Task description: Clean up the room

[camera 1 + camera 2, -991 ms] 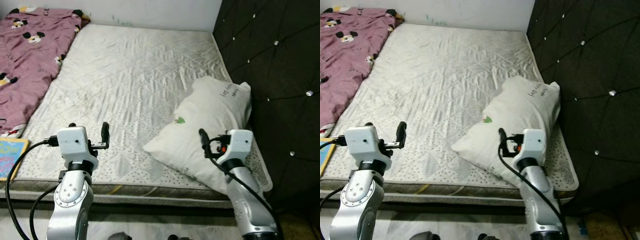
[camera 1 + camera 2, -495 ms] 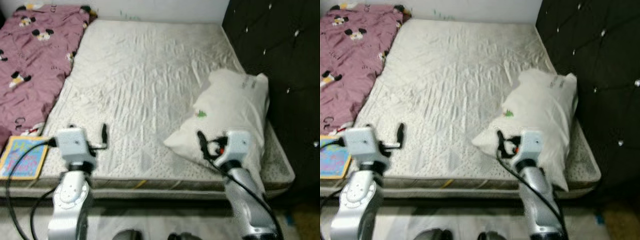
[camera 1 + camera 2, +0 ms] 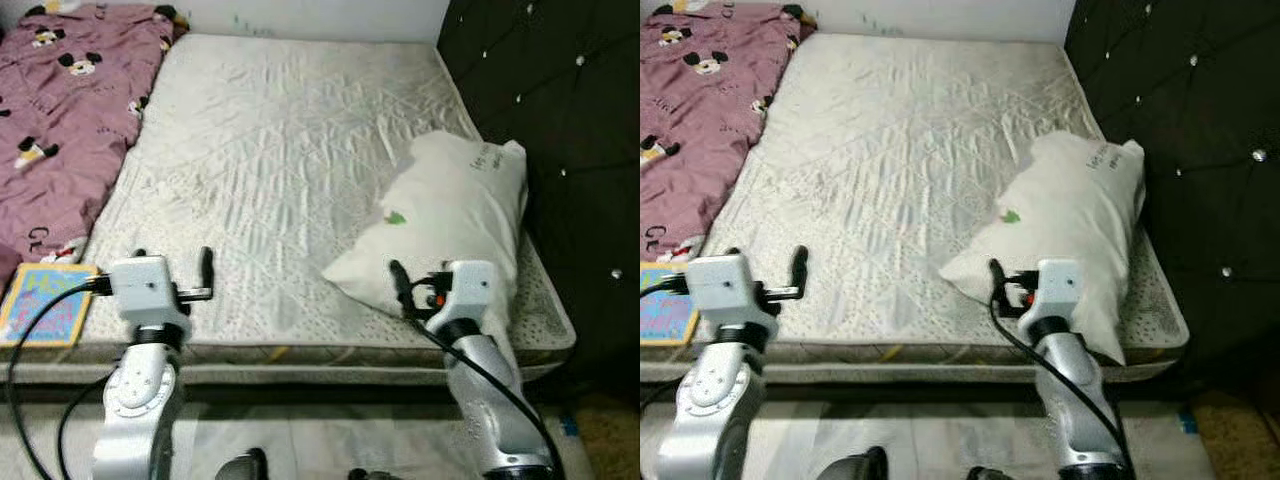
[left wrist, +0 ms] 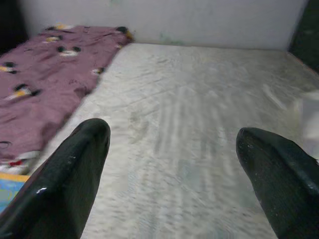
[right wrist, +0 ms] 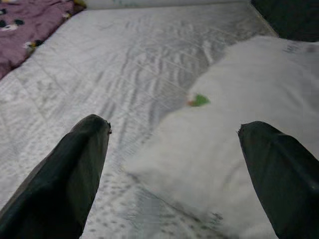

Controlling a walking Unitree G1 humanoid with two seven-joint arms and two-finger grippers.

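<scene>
The robot stands at the foot of the mattress [image 3: 290, 150], both arms raised over its near edge, and my reading is that the step in hand is the approach to the pillow [image 3: 455, 215], with nothing yet grasped. The right gripper [image 5: 174, 169] has its fingers spread wide; in its wrist view they frame the pillow's near corner, and in the eye views it hangs just short of that corner, at about 5 o'clock in the frame. The left gripper [image 4: 172, 174] is likewise spread wide, over bare mattress at about 7 o'clock, well apart from the pillow. The pillow lies at about 3 o'clock on the mattress, right beside the dark tufted headboard [image 3: 560, 120]. Its long axis runs slantwise, from 7 o'clock up to 1 o'clock, with the pointed near corner aimed back toward the robot and the far end resting by the headboard. A small green mark shows on its top. At 10 o'clock a pink blanket [image 3: 55, 110] lies bunched, with a book [image 3: 40, 303] at 8 o'clock. The next move likely calls for the robot to shift to the right and bring the pillow between its two open grippers.
</scene>
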